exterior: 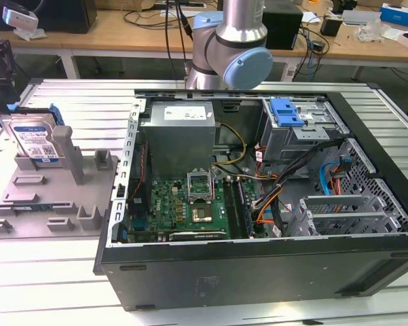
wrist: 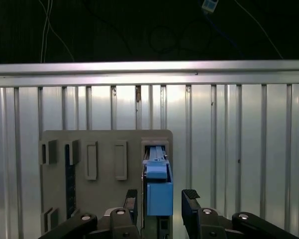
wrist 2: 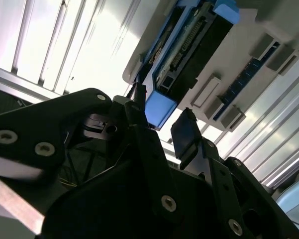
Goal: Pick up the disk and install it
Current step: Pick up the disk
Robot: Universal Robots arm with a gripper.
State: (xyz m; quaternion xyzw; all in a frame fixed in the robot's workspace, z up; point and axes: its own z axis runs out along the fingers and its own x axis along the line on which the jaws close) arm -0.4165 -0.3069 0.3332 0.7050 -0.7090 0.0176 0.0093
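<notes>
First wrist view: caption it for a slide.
Open pincer straddles the blue-framed disk standing in its grey holder.

Blue-framed silver disk (exterior: 32, 140) stands upright in grey holder (exterior: 51, 195).

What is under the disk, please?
A grey holder on the ribbed metal table. The disk stands upright in one of its slots. The slot walls hide the disk's lower edge.

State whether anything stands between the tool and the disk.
Nothing visible does. In the first wrist view the open tool straddles the disk, one finger on each side of it with a bare gap between finger and disk. The disk stands upright in its grey holder.
</notes>
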